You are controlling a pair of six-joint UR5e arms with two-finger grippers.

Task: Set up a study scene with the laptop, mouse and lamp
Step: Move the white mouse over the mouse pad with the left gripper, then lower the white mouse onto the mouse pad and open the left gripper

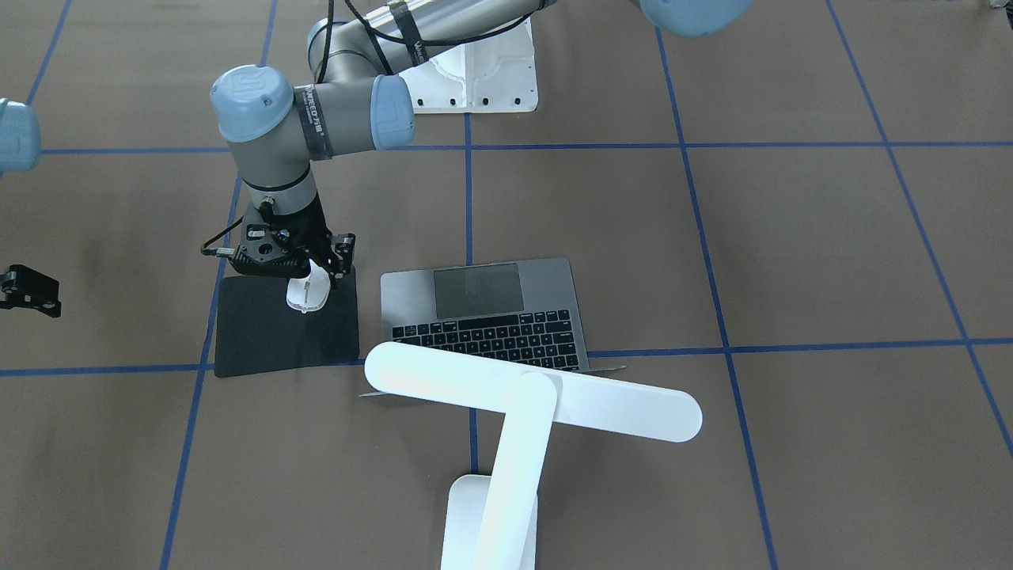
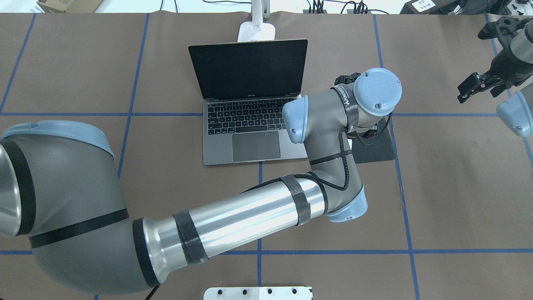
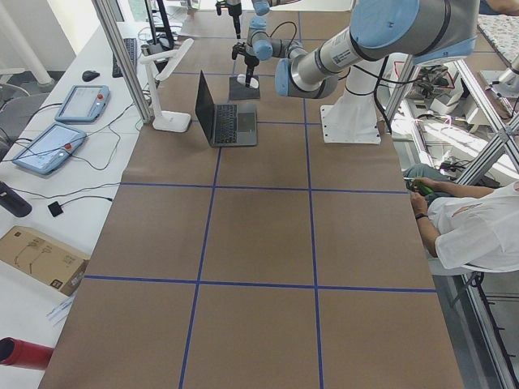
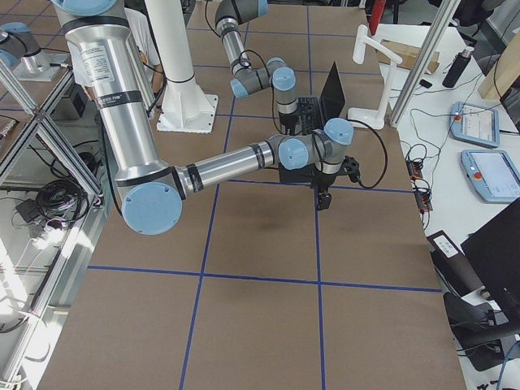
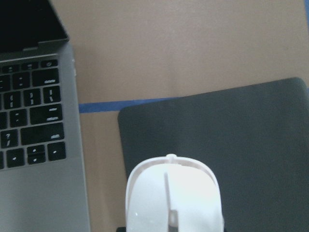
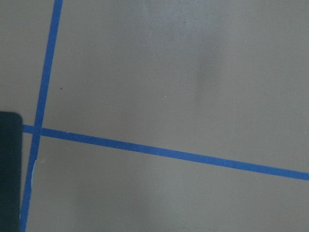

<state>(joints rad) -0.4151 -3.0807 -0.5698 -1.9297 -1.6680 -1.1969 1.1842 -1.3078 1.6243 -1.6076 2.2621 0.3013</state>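
**Fingers (image 1: 343,253) of the left gripper (image 1: 313,273) about the mouse (image 1: 307,294), over the mat**

Front-facing view, read from its left edge. The right gripper (image 1: 30,291) hangs over bare table (image 1: 791,237), well apart from the task's things. It holds nothing, and its fingers stand fully open.

Next, the left arm reaches across and sets its gripper upright above the black mat (image 1: 261,340). Its fingers flank the rear end of the mouse, close to both sides. Whether they press on it or stand just free cannot be told.

The mouse sits within the mat's outline, towards the edge nearer the robot. Whether it rests fully on the mat cannot be told.

Just beside the mat stands the laptop (image 1: 483,317), open, with its keyboard towards the robot. The lamp (image 1: 601,408) holds its bar head across the laptop's screen edge, and its base stands beyond the screen.

Likely hazards:
- If one pad drags as the fingers part or rise, the glossy mouse could be turned or pulled off the mat, and the thin mat could slide with it.
- In the overhead view the left arm's wrist joints hang close to the laptop's corner nearest the mat. A withdrawal swung that way could knock the laptop.
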